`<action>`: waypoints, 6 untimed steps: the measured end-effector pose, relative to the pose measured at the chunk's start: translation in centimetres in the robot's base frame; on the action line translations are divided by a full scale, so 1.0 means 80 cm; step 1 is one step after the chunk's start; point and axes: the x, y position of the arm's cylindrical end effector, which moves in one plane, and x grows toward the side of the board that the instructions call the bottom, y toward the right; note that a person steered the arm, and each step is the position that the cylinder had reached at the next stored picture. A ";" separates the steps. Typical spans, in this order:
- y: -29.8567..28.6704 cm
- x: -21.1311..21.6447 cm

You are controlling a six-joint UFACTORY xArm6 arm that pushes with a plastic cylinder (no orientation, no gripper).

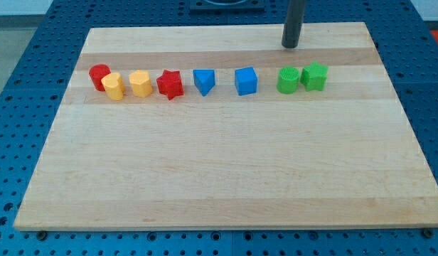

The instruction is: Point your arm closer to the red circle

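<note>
The red circle (99, 75) stands at the left end of a row of blocks on the wooden board (226, 178). It touches a yellow rounded block (114, 86) on its right. My tip (289, 45) is near the view's top, right of centre, far to the right of the red circle. It is just above a green round block (288, 80) and touches no block.
The row goes on rightward with a yellow hexagon-like block (140, 82), a red star (170, 84), a blue triangle-like block (203, 80), a blue cube (246, 80) and a green star (315, 75). A blue pegboard (34, 71) surrounds the board.
</note>
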 end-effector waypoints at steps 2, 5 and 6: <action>0.000 -0.001; -0.372 -0.014; -0.405 -0.014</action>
